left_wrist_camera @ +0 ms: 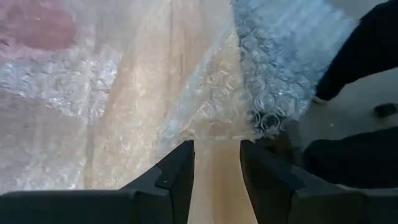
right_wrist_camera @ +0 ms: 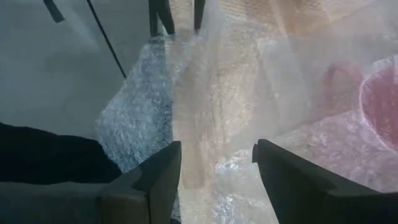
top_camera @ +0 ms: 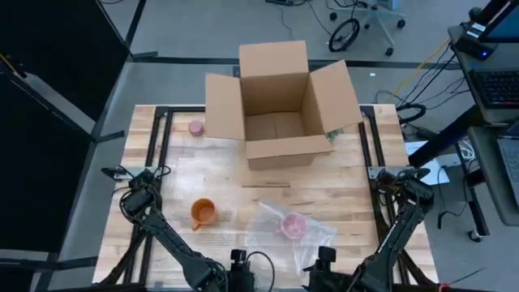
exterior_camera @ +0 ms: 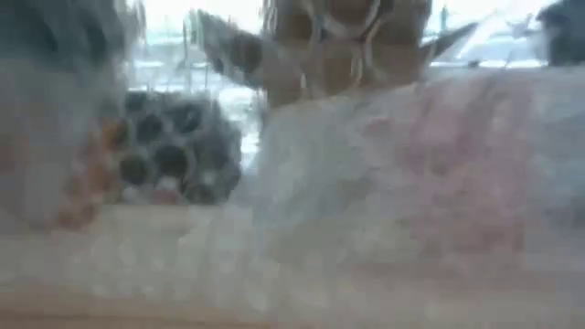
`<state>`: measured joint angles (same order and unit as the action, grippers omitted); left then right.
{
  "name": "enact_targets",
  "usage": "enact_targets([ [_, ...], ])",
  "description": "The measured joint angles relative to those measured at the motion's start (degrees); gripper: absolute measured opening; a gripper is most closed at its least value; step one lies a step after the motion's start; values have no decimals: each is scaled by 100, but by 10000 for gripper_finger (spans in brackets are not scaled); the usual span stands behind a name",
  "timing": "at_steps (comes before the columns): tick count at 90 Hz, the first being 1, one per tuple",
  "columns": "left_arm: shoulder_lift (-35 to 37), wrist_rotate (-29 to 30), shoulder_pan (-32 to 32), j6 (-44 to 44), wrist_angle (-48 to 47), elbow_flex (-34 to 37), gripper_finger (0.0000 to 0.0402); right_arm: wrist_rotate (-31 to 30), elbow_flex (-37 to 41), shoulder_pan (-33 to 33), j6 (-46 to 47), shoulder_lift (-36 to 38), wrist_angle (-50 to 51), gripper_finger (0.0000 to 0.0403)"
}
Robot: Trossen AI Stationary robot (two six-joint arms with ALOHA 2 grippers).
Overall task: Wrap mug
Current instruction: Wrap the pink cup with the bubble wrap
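A pink mug (top_camera: 293, 225) lies on a clear bubble wrap sheet (top_camera: 285, 234) at the near middle of the table. An orange mug (top_camera: 203, 212) stands on the bare wood to its left. My left gripper (top_camera: 238, 259) is at the table's near edge and is open (left_wrist_camera: 216, 158), with the wrap's near-left corner (left_wrist_camera: 249, 118) just ahead of its fingertips. My right gripper (right_wrist_camera: 216, 163) is also open at the near edge (top_camera: 326, 256). The wrap's near edge (right_wrist_camera: 230, 180) lies between its fingers, and the pink mug (right_wrist_camera: 380, 99) is ahead of them. My left gripper stands just short of the wrap's corner, and I cannot tell whether its fingertips (left_wrist_camera: 180, 165) touch it. My right gripper has its open fingers (right_wrist_camera: 163, 171) on either side of the wrap's near edge, which hangs over the table's near edge. I cannot tell whether they touch it.
An open cardboard box (top_camera: 280, 109) stands at the far middle, flaps spread. A small pink thing (top_camera: 195, 127) sits left of the box. A thin flat strip (top_camera: 266, 185) lies in front of it. In the low view the wrap (exterior_camera: 393, 174) fills the foreground.
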<state>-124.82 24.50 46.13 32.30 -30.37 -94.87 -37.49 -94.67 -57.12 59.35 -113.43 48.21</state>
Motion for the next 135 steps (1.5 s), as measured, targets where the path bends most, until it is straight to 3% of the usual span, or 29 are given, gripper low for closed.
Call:
enact_targets([
  [35,348,-728,244,28,-48,-420,117,28,0,0,-29,0,6,196],
  [52,348,-744,159,-565,274,-415,120,28,-1,0,-106,0,-15,196],
  [60,343,-1123,86,-541,143,-409,132,30,-2,-4,-9,0,-18,196],
  [72,341,-1164,125,-564,95,-410,169,28,-2,-37,-9,-2,-11,196],
  [94,214,-314,205,-1018,2,-412,213,27,-2,-37,-1,-11,1,196],
  [135,-287,201,228,-1364,544,-409,215,-3,-2,-26,149,-13,12,196],
])
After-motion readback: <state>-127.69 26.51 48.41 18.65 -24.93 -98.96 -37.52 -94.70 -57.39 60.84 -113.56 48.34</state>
